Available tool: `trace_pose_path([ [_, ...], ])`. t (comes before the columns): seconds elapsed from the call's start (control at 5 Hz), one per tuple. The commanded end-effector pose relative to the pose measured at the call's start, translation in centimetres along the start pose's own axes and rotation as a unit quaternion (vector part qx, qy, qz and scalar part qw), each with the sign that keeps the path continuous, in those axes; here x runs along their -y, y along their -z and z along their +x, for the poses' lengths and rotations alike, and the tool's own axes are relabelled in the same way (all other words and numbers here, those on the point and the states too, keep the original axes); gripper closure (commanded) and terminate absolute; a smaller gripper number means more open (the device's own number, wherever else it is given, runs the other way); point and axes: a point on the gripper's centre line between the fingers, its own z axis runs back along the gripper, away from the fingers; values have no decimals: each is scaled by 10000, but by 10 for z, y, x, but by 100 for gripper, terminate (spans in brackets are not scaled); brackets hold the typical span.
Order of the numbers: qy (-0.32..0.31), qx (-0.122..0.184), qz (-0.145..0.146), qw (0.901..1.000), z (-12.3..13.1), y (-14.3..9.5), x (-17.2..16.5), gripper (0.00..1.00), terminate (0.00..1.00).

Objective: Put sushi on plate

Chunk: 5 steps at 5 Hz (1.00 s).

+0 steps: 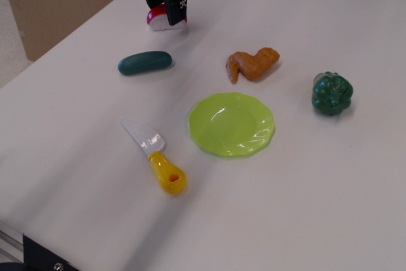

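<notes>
The sushi [158, 18], a small piece with a red top on a white base, rests on the white table at the far left. My black gripper [163, 8] has come down over it, with one finger on each side. The jaws stand apart and the sushi is still on the table. The fingers hide part of its red top. The lime-green plate [231, 124] with a scalloped rim lies in the middle of the table with nothing on it, well to the near right of the sushi.
A dark green cucumber toy [144, 62] lies left of centre. An orange-brown chicken wing toy [252, 63] lies just beyond the plate. A green pepper toy [332, 93] sits at the right. A toy knife with a yellow handle [155, 155] lies left of the plate. The table's left edge [38, 61] is close.
</notes>
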Motion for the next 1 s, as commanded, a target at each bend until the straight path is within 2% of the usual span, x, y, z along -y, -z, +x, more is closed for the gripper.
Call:
trace_pose_path([
  [0.0,130,324,474,9983,15,-20,-12,0,0],
  [0.2,44,259,273,9993,13,-16,-4,100,0],
  [0.4,108,270,312,9991,17,-31,9,100,0],
  [0.6,-96,152,167,9997,12,-29,9,100,0],
  [0.8,-70,128,220,9997,7,-39,21,100,0],
])
